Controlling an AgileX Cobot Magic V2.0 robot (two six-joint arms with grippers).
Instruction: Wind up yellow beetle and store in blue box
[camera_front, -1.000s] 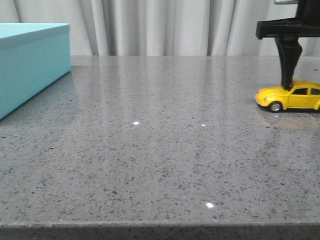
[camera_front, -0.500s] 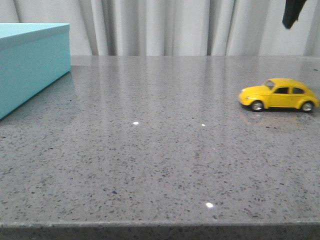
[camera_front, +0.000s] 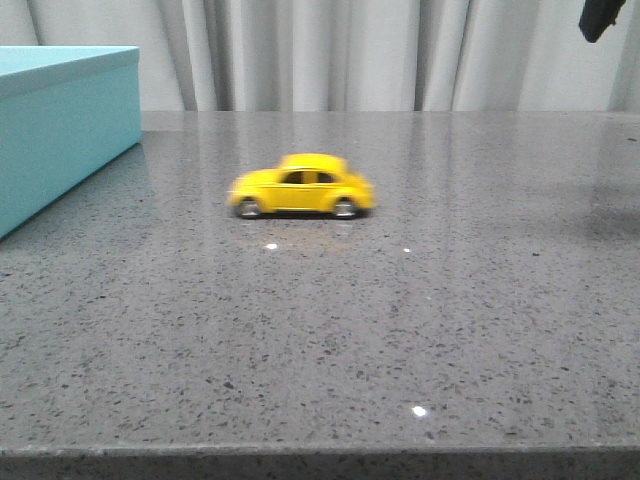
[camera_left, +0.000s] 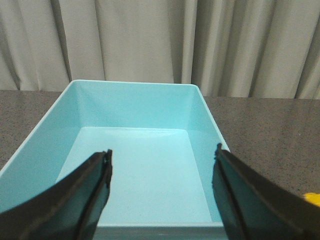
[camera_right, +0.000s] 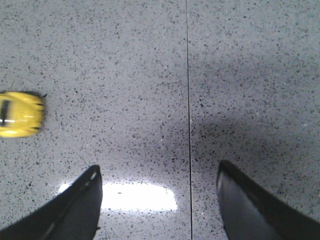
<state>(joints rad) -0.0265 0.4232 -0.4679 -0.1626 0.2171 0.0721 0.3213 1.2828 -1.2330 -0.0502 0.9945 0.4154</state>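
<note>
The yellow beetle (camera_front: 302, 187) stands on its wheels in the middle of the grey table, motion-blurred, nose to the left. It shows at the edge of the right wrist view (camera_right: 19, 114), and a yellow sliver shows in the left wrist view (camera_left: 312, 198). The blue box (camera_front: 60, 125) stands at the far left. My left gripper (camera_left: 161, 167) is open and empty above the box's bare inside (camera_left: 135, 165). My right gripper (camera_right: 157, 187) is open and empty, high above the table; only a fingertip (camera_front: 600, 18) shows at the front view's top right.
The speckled grey table (camera_front: 330, 330) has a front edge close to the camera. A thin seam (camera_right: 188, 100) runs across the tabletop in the right wrist view. Pale curtains (camera_front: 350, 50) hang behind the table.
The right gripper let go of the beetle and rose out of the front view. The beetle has rolled left from the right edge to the table's middle.
</note>
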